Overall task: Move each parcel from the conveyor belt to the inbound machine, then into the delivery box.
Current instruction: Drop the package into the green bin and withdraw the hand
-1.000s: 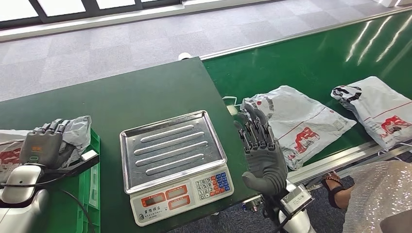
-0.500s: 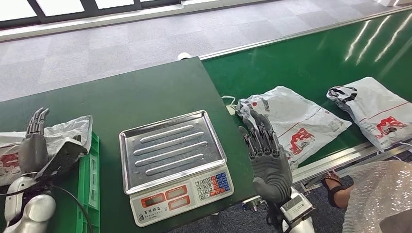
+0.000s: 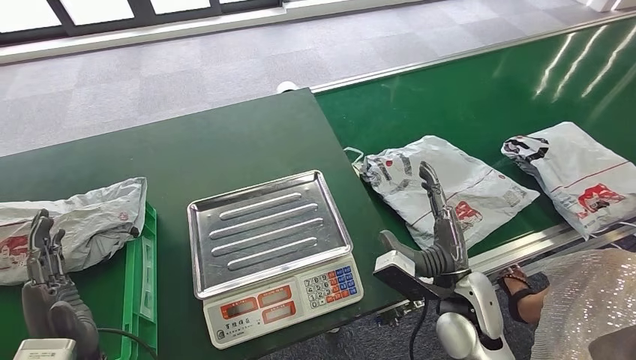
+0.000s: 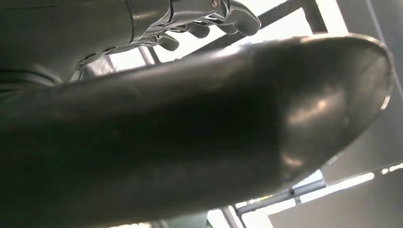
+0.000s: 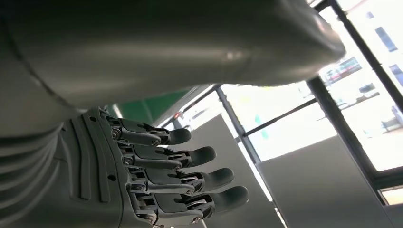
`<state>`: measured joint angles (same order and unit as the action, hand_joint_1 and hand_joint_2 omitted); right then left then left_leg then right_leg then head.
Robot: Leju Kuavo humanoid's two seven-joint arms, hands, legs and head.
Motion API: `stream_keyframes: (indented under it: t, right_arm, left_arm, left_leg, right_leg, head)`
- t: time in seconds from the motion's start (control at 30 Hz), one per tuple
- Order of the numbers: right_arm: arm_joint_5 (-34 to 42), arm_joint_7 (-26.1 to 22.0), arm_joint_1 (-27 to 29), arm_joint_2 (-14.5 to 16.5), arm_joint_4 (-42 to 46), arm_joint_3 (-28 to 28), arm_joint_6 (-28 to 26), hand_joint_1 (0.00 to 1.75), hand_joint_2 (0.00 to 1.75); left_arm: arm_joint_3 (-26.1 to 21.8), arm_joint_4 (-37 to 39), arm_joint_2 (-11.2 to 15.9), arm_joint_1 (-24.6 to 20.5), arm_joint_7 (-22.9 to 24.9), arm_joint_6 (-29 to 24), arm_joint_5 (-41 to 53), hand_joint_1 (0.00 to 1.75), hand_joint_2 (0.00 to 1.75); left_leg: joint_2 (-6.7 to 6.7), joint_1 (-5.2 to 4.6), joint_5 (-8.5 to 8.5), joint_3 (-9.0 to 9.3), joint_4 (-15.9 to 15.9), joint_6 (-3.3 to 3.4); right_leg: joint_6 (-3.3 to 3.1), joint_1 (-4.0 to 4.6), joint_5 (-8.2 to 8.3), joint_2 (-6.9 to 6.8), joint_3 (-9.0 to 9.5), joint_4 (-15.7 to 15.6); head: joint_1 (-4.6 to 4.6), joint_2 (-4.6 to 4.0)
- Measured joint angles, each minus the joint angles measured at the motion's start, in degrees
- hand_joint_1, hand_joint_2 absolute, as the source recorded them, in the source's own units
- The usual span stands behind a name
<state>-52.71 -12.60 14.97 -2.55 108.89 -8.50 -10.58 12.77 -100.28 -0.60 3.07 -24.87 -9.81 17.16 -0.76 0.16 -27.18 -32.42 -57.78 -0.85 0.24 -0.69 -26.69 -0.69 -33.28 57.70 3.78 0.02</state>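
My right hand (image 3: 442, 238) has its dark fingers (image 5: 190, 183) straight, spread and empty, raised just right of the steel-topped weighing scale with coloured keys (image 3: 272, 251). My left hand (image 3: 45, 281), well left of the scale, also stands with fingers extended, holding nothing. A grey plastic parcel with red print (image 3: 75, 225) lies left of the scale by the green crate (image 3: 142, 277). Two similar grey parcels (image 3: 450, 184) (image 3: 581, 172) lie right of it on the green conveyor belt (image 3: 487, 97).

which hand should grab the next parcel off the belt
Right, most likely. The right hand is open and raised beside the nearest parcel on the conveyor belt. The left hand is far across the scale, by the parcel already dropped.
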Motion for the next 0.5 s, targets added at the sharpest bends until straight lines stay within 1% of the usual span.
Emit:
stream_keyframes:
  t: [0.03, 0.13, 0.17, 0.23, 0.33, 0.4, 0.5]
  right_arm:
    - [-2.47, 0.62, -0.02, -0.86, -0.92, -0.75, -0.49, 0.0, 1.75]
    - [-6.63, 2.09, -0.02, -2.73, -2.85, -2.15, -1.11, 0.0, 1.75]
    - [-8.93, 3.19, -0.04, -3.43, -3.3, -2.32, -1.18, 0.0, 1.75]
    - [-16.4, 6.76, -0.28, -5.75, -4.43, -2.34, -1.36, 0.0, 1.75]
    - [-26.29, 11.52, -1.52, -10.89, -6.99, -2.15, -0.8, 0.0, 1.75]
    - [-29.61, 13.06, -2.64, -14.86, -9.03, -1.9, 1.11, 0.0, 1.75]
    - [-31.88, 14.49, -4.08, -21.12, -12.63, -1.54, 5.28, 0.0, 1.75]
  left_arm:
    - [0.33, -0.34, -0.46, 0.77, 0.12, 0.46, 0.14, 0.0, 0.0]
    - [1.1, -1.14, -1.56, 2.19, 0.18, 1.03, 0.45, 0.0, 0.0]
    - [1.19, -1.32, -1.82, 2.46, 0.22, 1.34, 0.24, 0.0, 0.0]
    - [1.21, -1.55, -2.29, 2.87, 0.3, 2.59, -1.13, 0.0, 0.0]
    - [1.21, -1.62, -2.81, 3.02, 0.35, 4.6, -3.9, 0.0, 0.0]
    - [1.21, -1.59, -2.97, 3.01, 0.5, 5.1, -4.62, 0.0, 0.0]
    - [1.22, -1.28, -3.13, 3.02, 0.75, 5.4, -4.8, 0.0, 0.0]
  left_leg:
    - [0.02, -0.01, 0.0, 0.0, 0.0, 0.0]
    - [0.03, -0.01, 0.0, -0.01, -0.01, 0.0]
    - [0.03, -0.01, 0.0, -0.01, -0.01, 0.0]
    - [0.04, -0.01, 0.0, -0.03, -0.01, 0.0]
    - [0.04, -0.01, -0.01, -0.18, -0.01, 0.02]
    - [0.04, -0.02, -0.05, -0.39, -0.01, 0.09]
    - [0.04, -0.06, -0.04, -0.3, -0.03, 0.21]
  right_leg:
    - [0.0, -0.01, 0.01, -0.02, 0.01, 0.0]
    - [0.01, -0.01, 0.02, -0.02, 0.0, 0.0]
    - [0.01, 0.0, 0.02, -0.02, 0.0, 0.0]
    - [0.01, 0.0, 0.01, -0.02, 0.0, 0.0]
    - [0.02, -0.02, 0.01, -0.02, 0.01, 0.0]
    - [0.06, -0.09, 0.0, -0.02, 0.02, 0.0]
    - [0.18, -0.21, 0.02, -0.04, 0.0, 0.0]
  head:
    - [0.0, 0.0]
    - [-0.01, 0.0]
    - [-0.02, 0.0]
    - [-0.02, 0.0]
    - [-0.01, 0.0]
    - [-0.01, 0.01]
    - [-0.01, 0.01]
